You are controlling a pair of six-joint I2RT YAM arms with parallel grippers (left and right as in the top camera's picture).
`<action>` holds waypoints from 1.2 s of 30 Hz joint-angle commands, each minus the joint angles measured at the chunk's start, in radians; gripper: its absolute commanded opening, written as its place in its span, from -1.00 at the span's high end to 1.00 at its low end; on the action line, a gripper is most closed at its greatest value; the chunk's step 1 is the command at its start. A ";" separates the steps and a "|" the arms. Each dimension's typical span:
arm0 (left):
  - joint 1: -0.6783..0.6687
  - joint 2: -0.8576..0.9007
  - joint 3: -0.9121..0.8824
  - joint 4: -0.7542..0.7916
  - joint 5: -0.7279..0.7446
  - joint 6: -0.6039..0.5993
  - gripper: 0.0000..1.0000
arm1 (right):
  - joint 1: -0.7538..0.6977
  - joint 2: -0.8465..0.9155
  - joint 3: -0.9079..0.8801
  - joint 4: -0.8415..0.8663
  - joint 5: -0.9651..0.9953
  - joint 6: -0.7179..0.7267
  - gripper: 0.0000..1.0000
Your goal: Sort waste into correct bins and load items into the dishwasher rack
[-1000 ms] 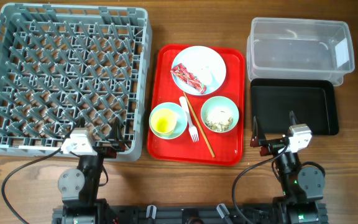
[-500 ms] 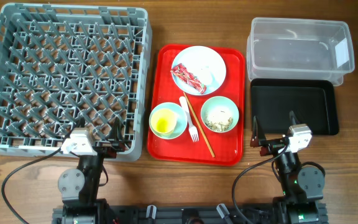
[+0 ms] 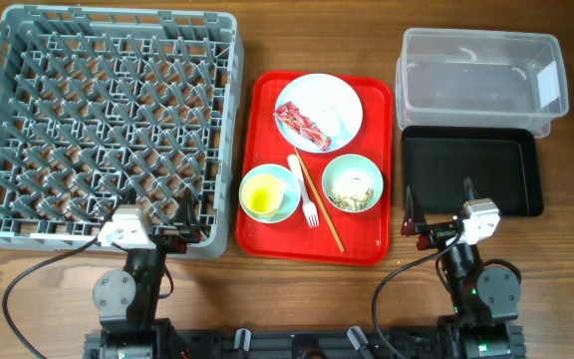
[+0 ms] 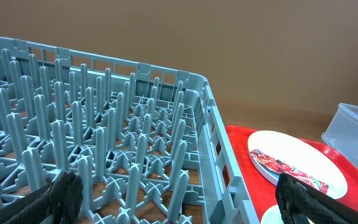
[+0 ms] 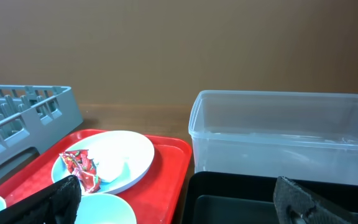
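So, both arms sat at the near edge of the table (image 3: 28, 289). The left gripper (image 4: 179, 183) had its fingers spread wide with nothing in them, right at the near wall of the grey rack (image 3: 229, 130). The right gripper (image 5: 176, 186) was spread and empty too, just in front of the black tray (image 3: 471, 170), with the clear tub (image 3: 476, 36) behind that. Everything else was on the red tray (image 3: 367, 244) between the rack and the bins. The wrapper (image 3: 301, 125) lay on the white plate (image 3: 339, 100) and the yellow cup (image 3: 262, 194) sat in the blue bowl (image 3: 271, 168). The food scraps (image 3: 351, 187) were in the green bowl (image 3: 353, 158), with the fork (image 3: 301, 187) and chopsticks (image 3: 320, 204) lying between the two bowls.
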 commanded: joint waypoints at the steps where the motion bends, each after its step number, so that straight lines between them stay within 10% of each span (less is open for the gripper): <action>1: 0.003 -0.006 -0.006 0.000 0.009 0.019 -1.00 | -0.002 -0.004 -0.001 0.003 -0.018 0.029 -0.99; 15: 0.003 0.345 0.311 -0.209 -0.051 -0.056 -1.00 | -0.002 0.520 0.346 -0.075 -0.050 0.111 -1.00; 24: 0.003 0.795 0.762 -0.646 -0.051 -0.056 -1.00 | -0.002 1.079 0.925 -0.538 -0.146 0.110 -0.99; 36: 0.003 0.819 0.779 -0.657 -0.036 -0.060 -1.00 | -0.001 1.213 1.082 -0.482 -0.401 0.057 -1.00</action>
